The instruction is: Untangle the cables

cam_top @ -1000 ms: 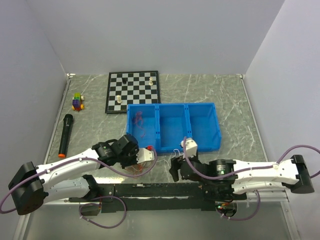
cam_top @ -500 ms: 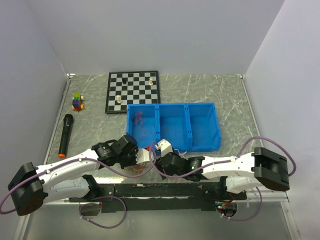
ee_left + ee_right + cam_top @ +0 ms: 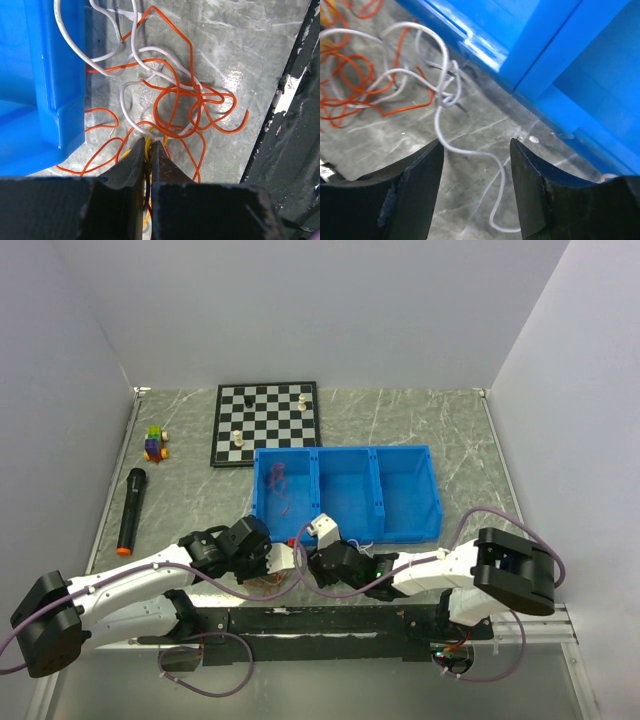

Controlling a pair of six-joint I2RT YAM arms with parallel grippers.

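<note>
The cables (image 3: 175,100) are a tangle of orange, white and yellow wires on the marble table beside the blue bin (image 3: 35,75). My left gripper (image 3: 150,144) is shut on a yellow wire at the near edge of the tangle. My right gripper (image 3: 476,145) is open, low over the table, with a white wire (image 3: 445,95) looping between its fingers, untouched. Orange loops (image 3: 350,85) lie to its left. In the top view both grippers, left (image 3: 285,560) and right (image 3: 318,565), meet in front of the bin and hide most of the tangle.
The blue three-compartment bin (image 3: 437,495) stands just behind the grippers, with a reddish wire (image 3: 280,485) in its left compartment. A chessboard (image 3: 265,423) with pieces lies at the back. A toy (image 3: 155,443) and a black microphone (image 3: 130,510) are at the left. A black strip (image 3: 330,620) runs along the front edge.
My right arm has swung left across the front of the bin, bringing its gripper close beside the left gripper. The left arm has barely moved.
</note>
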